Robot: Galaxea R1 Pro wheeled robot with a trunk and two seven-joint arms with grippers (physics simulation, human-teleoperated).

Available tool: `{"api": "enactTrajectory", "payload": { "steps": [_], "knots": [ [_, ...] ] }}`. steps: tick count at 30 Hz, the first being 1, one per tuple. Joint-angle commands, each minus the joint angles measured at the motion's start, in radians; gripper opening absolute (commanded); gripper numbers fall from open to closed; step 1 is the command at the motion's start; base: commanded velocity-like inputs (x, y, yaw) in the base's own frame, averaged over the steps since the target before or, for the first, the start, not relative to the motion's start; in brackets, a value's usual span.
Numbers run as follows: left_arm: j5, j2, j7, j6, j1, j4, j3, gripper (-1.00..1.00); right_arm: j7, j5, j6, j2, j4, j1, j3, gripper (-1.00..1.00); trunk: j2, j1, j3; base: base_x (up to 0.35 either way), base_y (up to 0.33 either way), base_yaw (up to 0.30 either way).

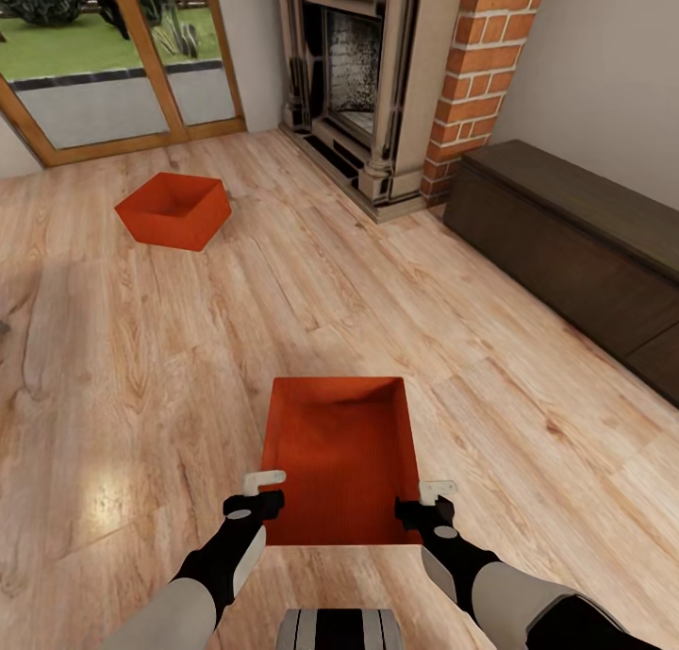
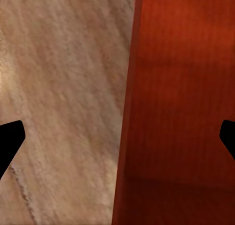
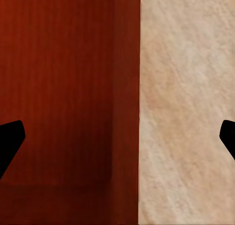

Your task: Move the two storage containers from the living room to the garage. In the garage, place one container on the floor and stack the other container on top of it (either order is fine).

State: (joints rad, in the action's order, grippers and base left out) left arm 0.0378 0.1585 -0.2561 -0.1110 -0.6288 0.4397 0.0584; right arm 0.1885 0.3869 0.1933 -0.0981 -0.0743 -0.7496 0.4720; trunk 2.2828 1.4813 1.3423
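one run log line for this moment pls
room: living room | near bin: on wood floor | left hand: open, astride its wall | right hand: open, astride its wall | far bin: by glass doors

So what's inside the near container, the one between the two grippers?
Nothing: the near container shows only its bare orange-red bottom and inner walls. The floor under it is covered by the bin itself.

No text, label, brand or number can be read anywhere in these views; no sign seen on any surface.
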Motion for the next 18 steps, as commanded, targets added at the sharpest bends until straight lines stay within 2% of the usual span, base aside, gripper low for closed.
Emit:
{"api": "enactTrajectory", "payload": {
  "steps": [1, 18],
  "knots": [
    [0.004, 0.001, 0.000, -0.006, 0.000, 0.002, 0.006, 1.00, 0.003, 0.009, 0.004, 0.000, 0.001, -0.001, 0.008, 1.00, 0.000, 0.000, 0.001, 0.000, 0.000, 0.000],
    [0.010, -0.002, -0.001, -0.006, 0.000, -0.016, 0.006, 1.00, 0.005, 0.010, 0.008, -0.004, 0.001, 0.000, 0.007, 1.00, 0.000, 0.000, 0.001, 0.000, 0.000, 0.000]
  ]
}}
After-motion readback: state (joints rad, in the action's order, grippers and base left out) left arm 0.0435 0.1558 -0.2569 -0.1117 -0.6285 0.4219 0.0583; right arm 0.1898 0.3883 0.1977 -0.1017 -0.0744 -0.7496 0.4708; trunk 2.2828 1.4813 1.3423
